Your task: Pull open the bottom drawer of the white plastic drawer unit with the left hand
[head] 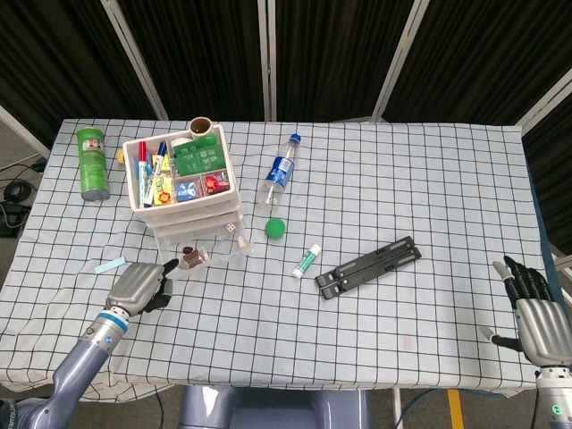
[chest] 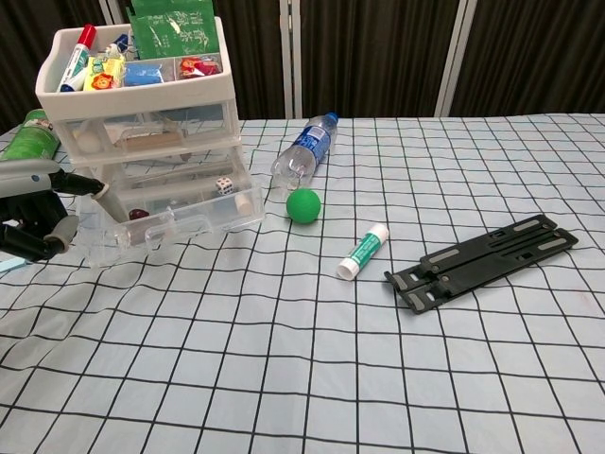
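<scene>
The white plastic drawer unit stands at the table's back left, its top tray full of markers and small packets. Its clear bottom drawer sticks out toward me, slanted, with a few small items inside. My left hand lies just in front and to the left of it. One outstretched finger hooks the drawer's front left corner, while the others are curled in. My right hand rests at the table's front right edge, fingers apart, holding nothing.
A green can stands left of the unit. A water bottle, a green ball, a glue stick and a black folding stand lie to its right. A blue paper slip lies near my left hand.
</scene>
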Controlling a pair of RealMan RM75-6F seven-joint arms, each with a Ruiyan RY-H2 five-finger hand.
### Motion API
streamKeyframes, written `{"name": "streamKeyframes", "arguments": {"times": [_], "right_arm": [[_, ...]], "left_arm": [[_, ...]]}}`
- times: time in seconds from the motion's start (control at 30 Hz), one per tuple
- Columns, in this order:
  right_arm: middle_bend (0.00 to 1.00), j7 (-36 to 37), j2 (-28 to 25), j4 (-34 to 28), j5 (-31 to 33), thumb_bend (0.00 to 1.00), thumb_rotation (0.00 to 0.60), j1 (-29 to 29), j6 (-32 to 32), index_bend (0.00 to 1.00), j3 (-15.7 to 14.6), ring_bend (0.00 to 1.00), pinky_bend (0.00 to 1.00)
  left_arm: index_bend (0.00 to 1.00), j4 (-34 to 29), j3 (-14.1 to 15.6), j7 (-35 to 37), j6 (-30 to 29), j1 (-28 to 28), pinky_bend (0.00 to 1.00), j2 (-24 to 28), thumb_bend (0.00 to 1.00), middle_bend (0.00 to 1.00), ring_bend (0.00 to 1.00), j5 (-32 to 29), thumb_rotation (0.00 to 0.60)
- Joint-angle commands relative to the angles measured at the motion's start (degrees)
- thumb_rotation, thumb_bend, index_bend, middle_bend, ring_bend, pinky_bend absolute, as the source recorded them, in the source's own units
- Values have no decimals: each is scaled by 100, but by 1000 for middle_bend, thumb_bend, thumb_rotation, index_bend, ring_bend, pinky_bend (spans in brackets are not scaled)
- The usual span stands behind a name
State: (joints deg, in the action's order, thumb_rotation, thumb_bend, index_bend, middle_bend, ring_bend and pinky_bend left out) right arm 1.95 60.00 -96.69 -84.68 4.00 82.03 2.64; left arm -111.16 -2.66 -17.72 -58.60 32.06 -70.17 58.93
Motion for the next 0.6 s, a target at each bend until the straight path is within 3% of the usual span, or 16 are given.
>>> {"name": "streamKeyframes", "arguments": {"times": [0.03, 0.33, 0.6], "right_arm": [[0, 3, -2, -2, -2, 18, 600, -2, 5, 0, 0, 0, 0], [0, -4, -7, -8, 5, 18, 600, -1, -5, 0, 0, 0, 0], [0, -8, -10, -14, 11, 19, 600, -1, -13, 0, -1, 0, 0]], "left_arm": [[278, -50, 43, 49, -6, -28, 799, 33, 871, 860, 877, 98, 600], [275, -48, 83, 174, 8, -62, 799, 70, 871, 860, 876, 249, 600], [192, -77, 19, 457, -220, -188, 799, 157, 862, 860, 876, 599, 600]]}}
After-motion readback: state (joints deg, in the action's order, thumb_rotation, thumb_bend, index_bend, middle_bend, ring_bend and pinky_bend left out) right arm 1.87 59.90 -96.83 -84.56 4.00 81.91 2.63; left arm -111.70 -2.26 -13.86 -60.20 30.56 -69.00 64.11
